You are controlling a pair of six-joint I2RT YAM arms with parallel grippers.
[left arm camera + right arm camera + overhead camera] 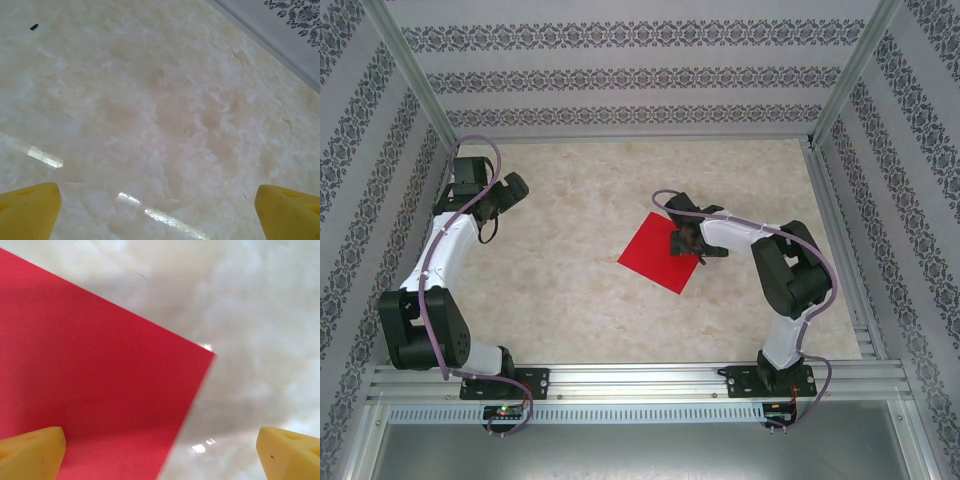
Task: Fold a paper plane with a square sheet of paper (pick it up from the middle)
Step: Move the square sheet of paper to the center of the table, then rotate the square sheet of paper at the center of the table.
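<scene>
Your right gripper, jaws wide, hovered at the three-o'clock edge of the square sheet of paper; left gripper likewise open. Pickup seemed pending: shift toward its middle.

I count one red sheet of paper on one marbled desk, plus two robot arms, each ending in one hand, the left hand and the right hand, with two yellow fingers apiece.

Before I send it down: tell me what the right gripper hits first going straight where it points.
Likely the square sheet of paper near its edge; one finger of the right gripper lines up with bare table. Depth unclear.
</scene>
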